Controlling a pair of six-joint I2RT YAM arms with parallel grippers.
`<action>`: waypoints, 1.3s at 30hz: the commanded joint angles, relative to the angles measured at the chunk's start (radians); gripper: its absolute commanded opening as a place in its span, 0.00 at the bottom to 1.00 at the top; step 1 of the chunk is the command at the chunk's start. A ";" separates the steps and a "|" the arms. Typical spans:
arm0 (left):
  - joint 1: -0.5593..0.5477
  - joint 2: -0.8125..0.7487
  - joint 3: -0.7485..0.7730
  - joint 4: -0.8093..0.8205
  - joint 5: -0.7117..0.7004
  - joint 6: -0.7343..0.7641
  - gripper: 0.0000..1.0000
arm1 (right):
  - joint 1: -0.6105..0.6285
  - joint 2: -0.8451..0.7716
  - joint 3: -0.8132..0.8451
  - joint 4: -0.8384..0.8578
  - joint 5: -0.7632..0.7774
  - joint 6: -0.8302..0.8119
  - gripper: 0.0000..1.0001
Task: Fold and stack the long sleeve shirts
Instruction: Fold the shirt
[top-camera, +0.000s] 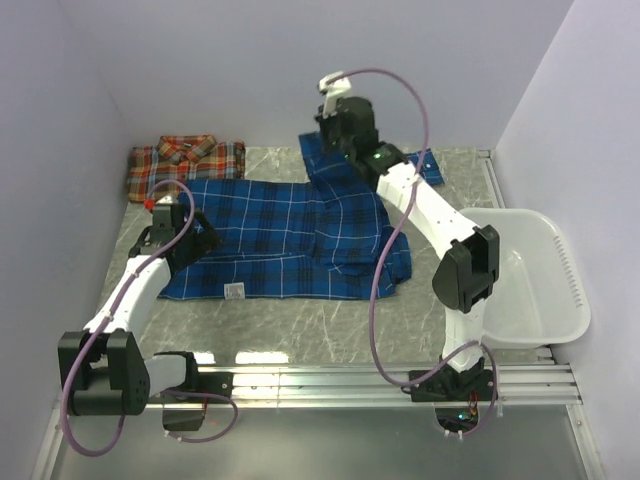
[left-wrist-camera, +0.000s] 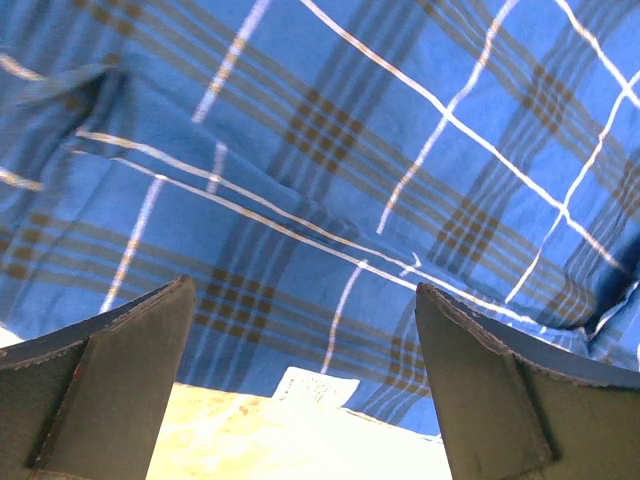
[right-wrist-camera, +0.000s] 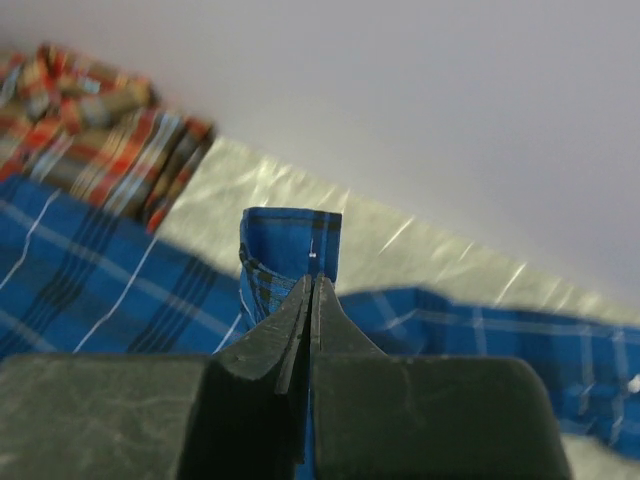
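A royal blue plaid long sleeve shirt (top-camera: 280, 235) lies spread flat on the table's middle. My right gripper (top-camera: 335, 135) is at the far edge, shut on a blue sleeve cuff (right-wrist-camera: 295, 240) and holding it off the table; the cloth sticks up past the closed right gripper (right-wrist-camera: 313, 278). My left gripper (top-camera: 190, 235) hovers open over the shirt's left part. In the left wrist view the left gripper (left-wrist-camera: 302, 290) frames blue cloth (left-wrist-camera: 330, 150) and a white label (left-wrist-camera: 318, 388) at the hem, with nothing between the fingers. The red-orange plaid shirt (top-camera: 185, 160) lies folded at the back left.
A white plastic basket (top-camera: 530, 280) stands at the right, beside the right arm. Another bit of the blue shirt (top-camera: 428, 165) lies at the back right. Walls close the table at the back and both sides. A metal rail (top-camera: 400, 380) runs along the near edge.
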 joint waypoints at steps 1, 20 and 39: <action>0.042 -0.057 -0.011 0.021 0.022 -0.029 0.98 | 0.067 -0.096 -0.051 -0.013 0.111 0.069 0.00; 0.063 -0.219 -0.020 -0.102 0.068 -0.185 0.98 | 0.396 -0.169 -0.461 0.122 0.149 0.604 0.00; 0.063 -0.261 -0.068 -0.143 0.172 -0.208 0.95 | 0.436 -0.165 -0.479 0.094 -0.015 0.471 0.77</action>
